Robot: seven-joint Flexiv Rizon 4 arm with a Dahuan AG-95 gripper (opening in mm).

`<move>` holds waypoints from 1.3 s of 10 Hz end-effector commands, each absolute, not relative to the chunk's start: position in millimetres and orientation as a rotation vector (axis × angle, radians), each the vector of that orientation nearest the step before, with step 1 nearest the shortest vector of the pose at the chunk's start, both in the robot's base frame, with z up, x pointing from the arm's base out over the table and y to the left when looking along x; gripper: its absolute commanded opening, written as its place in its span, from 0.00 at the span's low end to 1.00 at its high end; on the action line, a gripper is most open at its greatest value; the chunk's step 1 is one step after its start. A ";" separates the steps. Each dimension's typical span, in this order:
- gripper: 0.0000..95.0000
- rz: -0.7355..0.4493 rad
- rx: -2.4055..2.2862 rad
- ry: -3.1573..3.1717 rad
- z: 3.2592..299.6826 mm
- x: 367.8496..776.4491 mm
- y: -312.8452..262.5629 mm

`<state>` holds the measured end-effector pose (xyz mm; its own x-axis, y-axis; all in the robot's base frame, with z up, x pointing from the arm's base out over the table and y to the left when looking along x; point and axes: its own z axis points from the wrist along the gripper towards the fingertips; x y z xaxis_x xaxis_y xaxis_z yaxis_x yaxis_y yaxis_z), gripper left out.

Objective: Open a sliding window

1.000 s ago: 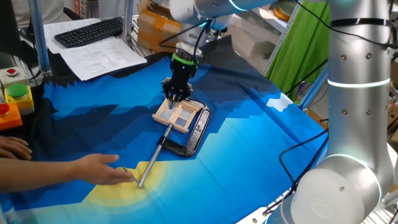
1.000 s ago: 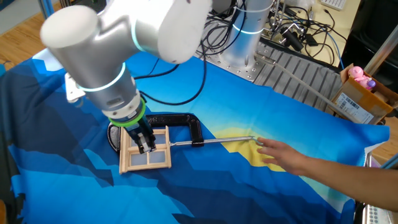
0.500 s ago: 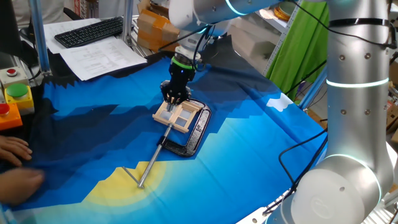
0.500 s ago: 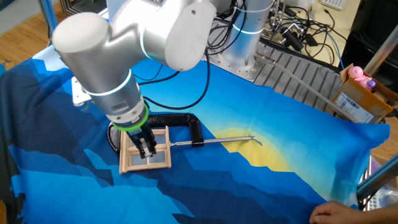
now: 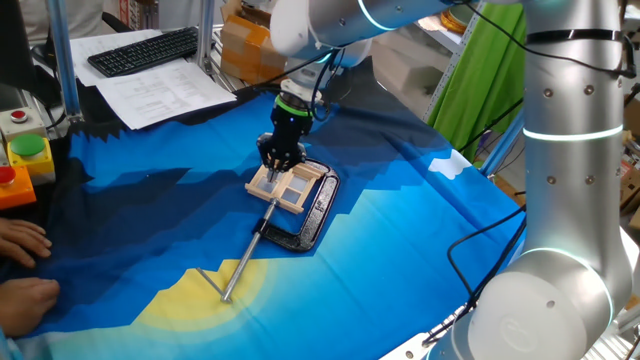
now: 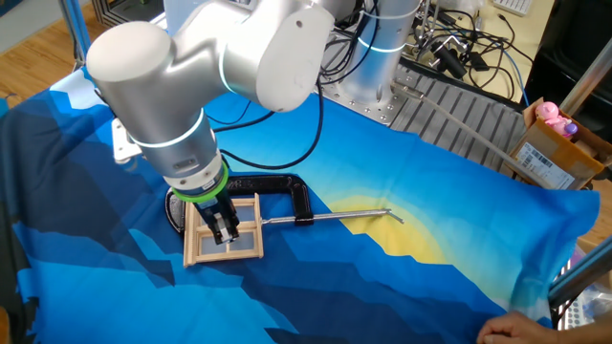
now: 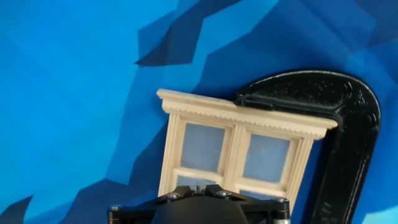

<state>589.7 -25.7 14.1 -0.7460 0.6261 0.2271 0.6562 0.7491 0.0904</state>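
The sliding window (image 6: 225, 232) is laid flat on the blue-clothed counter (image 6: 402, 277), held by a black C-clamp (image 6: 277, 191). Contact with the sash is being made by the end effector (image 6: 226, 232); its fingers are nearly closed together. A sideways push along the frame is called for next.

A blue and yellow patterned cloth (image 5: 400, 240) covers the table, and beyond its far edge in one fixed view lie a black keyboard (image 5: 143, 50) on white printed papers (image 5: 165, 92), with cardboard boxes (image 5: 250, 45) just beside them and a green curtain (image 5: 490, 70) hanging at the cloth's right. At the cloth's left edge stands a yellow box with a green button (image 5: 28, 152). In the other fixed view, tangled black cables (image 6: 459, 43) lie beyond the cloth, a cardboard box (image 6: 559, 153) stands off its right corner, and wooden floor (image 6: 38, 29) shows at its upper left.
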 end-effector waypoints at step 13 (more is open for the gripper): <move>0.00 -0.221 -1.043 -2.862 12.8 590.7 -25.9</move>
<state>589.1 -26.1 13.3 -0.7634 0.6338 0.1246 0.6453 0.7567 0.1051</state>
